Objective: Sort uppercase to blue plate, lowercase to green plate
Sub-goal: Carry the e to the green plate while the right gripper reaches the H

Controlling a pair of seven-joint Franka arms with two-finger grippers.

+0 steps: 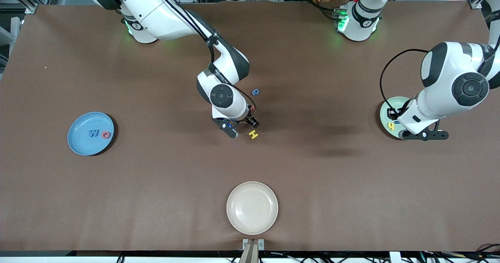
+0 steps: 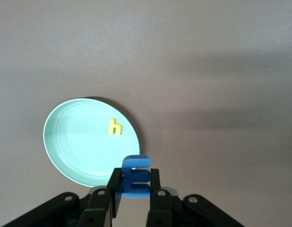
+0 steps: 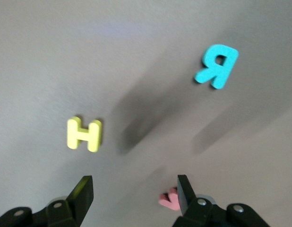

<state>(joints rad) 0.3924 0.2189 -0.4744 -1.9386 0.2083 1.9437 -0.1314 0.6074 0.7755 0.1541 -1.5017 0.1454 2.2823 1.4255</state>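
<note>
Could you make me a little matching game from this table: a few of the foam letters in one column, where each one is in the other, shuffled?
Things:
1. yellow h
2. blue m
3. yellow H
4. blue W

Places:
A. on the blue plate
B. on the bare table, beside the right gripper
C. pinched in the left gripper, over the green plate's edge
D. lying on the green plate

Pairs: 1-D, 2-C, 3-B, 4-A
</note>
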